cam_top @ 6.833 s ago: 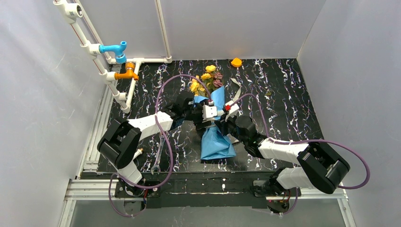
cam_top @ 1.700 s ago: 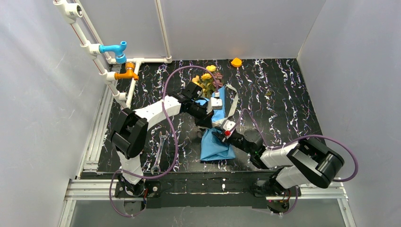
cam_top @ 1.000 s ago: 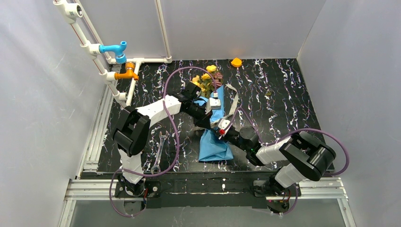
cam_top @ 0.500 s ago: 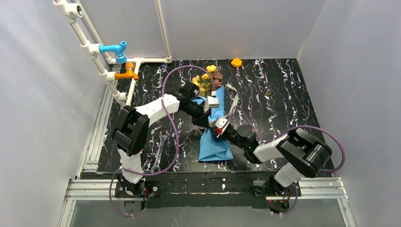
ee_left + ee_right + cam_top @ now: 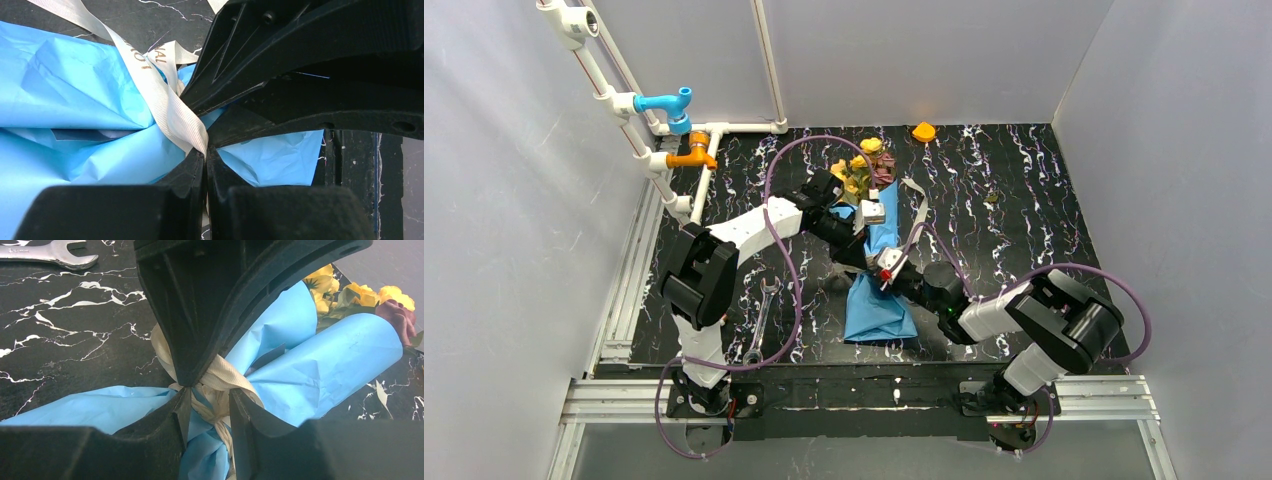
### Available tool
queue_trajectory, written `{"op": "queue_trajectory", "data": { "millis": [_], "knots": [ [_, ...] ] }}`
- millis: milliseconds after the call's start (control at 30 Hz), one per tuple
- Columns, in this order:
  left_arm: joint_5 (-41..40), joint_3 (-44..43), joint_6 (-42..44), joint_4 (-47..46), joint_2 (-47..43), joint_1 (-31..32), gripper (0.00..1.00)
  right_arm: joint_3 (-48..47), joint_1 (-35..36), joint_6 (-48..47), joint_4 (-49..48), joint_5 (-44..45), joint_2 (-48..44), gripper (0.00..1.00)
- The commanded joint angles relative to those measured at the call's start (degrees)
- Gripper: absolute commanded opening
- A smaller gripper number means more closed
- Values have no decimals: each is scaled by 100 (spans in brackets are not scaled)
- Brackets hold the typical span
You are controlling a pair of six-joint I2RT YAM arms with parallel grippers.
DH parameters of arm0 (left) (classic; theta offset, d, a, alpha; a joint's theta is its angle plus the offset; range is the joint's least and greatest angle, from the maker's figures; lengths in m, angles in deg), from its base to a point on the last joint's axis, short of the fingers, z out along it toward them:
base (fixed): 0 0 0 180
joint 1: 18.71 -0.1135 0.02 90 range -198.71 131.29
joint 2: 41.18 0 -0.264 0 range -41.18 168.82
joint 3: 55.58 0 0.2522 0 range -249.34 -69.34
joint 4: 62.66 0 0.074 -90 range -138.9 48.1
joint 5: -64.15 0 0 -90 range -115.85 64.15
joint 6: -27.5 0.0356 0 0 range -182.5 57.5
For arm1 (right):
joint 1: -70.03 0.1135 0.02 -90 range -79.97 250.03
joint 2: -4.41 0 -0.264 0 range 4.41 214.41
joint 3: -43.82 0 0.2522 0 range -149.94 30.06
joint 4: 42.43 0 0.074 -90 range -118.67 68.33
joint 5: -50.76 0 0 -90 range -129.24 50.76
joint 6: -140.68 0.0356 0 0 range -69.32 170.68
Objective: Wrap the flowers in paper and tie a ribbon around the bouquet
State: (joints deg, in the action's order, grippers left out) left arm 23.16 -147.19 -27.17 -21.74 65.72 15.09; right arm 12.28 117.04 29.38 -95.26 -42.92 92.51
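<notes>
Flowers wrapped in paper, ribbon round waist, knot looks unfinished; left fingers clamp ribbon, right fingers straddle it, grip unclear.

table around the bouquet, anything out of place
Yes: a metal wrench lies on the table left of the bouquet, and a small orange object sits at the far edge. Neither belongs to flower wrapping.

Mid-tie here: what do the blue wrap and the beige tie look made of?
The paper looks like a thin, matte sheet: it holds sharp creases and folds. The ribbon looks like woven fabric, perhaps grosgrain: fine cross ribs, faint sheen, printed letters.
</notes>
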Motion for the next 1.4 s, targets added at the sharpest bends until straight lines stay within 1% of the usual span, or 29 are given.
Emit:
{"op": "queue_trajectory", "data": {
  "millis": [0,167,267,400,467,533,700,733,800,900,1033,1100,1167,1233,1267,1333,1367],
  "knots": [
    [408,-206,0,193,-141,4,0,-236,37,-65,-154,-70,143,43],
    [449,-221,0,210,-150,-5,0,-326,37,-101,-105,-54,231,43],
    [532,-239,-8,222,-151,-22,0,-365,37,-98,-67,-33,270,40],
    [624,-251,-26,237,-160,-40,0,-383,38,-102,-58,-15,305,30],
    [639,-259,-26,250,-153,-49,0,-400,37,-107,-29,34,318,25],
    [657,-273,-33,270,-151,-49,0,-394,37,-124,8,85,299,17],
    [652,-292,-40,325,-147,-58,0,-402,37,-140,95,189,248,3],
    [627,-297,-43,333,-143,-58,0,-402,37,-138,124,192,234,1],
    [506,-293,-113,307,-134,-58,2,-410,37,-125,189,184,202,1],
    [259,-259,-545,106,-193,-82,24,-402,37,-90,262,179,145,1],
    [-250,-264,-1132,-92,-331,-150,36,-385,33,-46,298,192,95,1],
    [-391,-267,-1211,-58,-391,-171,42,-384,37,-20,304,201,90,1],
    [-475,-167,-1245,-111,-528,-172,52,-384,37,0,304,181,100,1],
    [-541,-2,-1296,-261,-716,-195,59,-393,37,43,297,171,131,1],
    [-675,120,-1394,-430,-838,-202,67,-393,37,51,296,160,148,1],
    [-914,382,-1624,-785,-1070,-236,76,-401,37,64,295,157,163,1],
    [-986,485,-1658,-875,-1172,-249,88,-402,37,69,295,157,164,1]
  ]
}}
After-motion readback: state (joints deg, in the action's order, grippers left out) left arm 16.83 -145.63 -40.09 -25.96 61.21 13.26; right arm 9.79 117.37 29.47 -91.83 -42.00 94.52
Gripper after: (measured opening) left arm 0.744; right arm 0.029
